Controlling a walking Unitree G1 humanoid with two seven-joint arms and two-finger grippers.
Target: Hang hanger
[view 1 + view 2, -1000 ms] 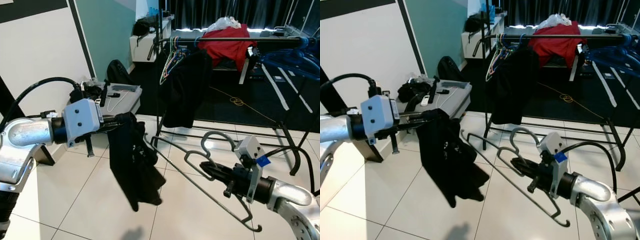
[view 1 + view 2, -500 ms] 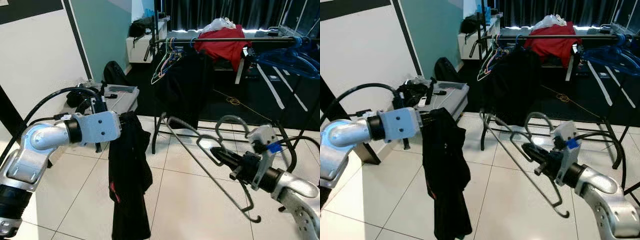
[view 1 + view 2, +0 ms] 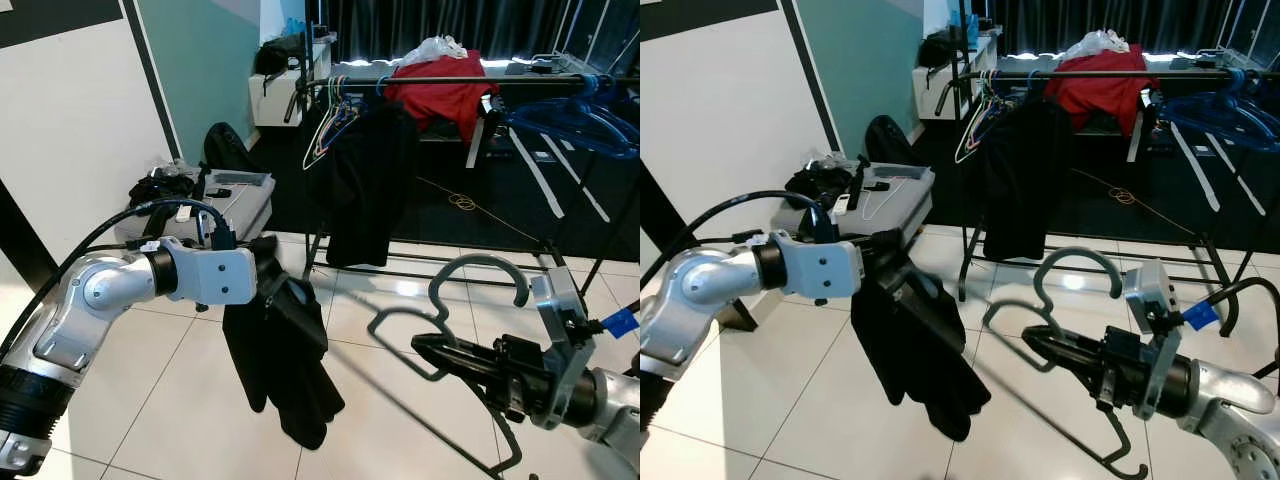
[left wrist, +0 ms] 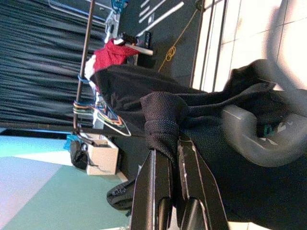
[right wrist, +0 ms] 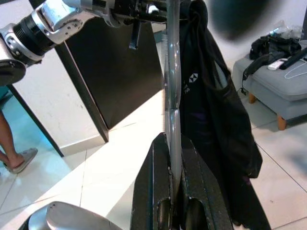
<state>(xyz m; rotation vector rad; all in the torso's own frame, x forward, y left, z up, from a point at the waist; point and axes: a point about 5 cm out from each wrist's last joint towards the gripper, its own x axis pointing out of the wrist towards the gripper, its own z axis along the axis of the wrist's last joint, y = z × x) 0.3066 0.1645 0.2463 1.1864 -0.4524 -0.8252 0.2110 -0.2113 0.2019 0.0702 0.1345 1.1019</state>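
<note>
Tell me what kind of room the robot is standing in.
Probably a bedroom or laundry corner of a home. A clothes rack carries a black garment and coloured hangers, a red garment lies on furniture behind it, a grey padded bench holds loose items, and dark curtains hang behind, over a white tiled floor.

Black garment [image 3: 285, 365]: soft matt cloth, loosely creased; in the left wrist view its weave looks coarse where it bunches. Hanger [image 3: 470, 285]: smooth grey plastic with a dull sheen. Left gripper [image 3: 262, 290] and right gripper [image 3: 425, 345]: matt black fingers, plastic-looking. Arm shells: brushed silver metal, lightly reflective; wrist housings pale grey matt plastic. Floor [image 3: 150, 400]: glossy white tile showing reflections. Clothes rail [image 3: 450, 80]: dark metal tube. Red garment [image 3: 445, 95]: matt cloth. Grey seat [image 3: 890, 200]: matt fabric upholstery.
</note>
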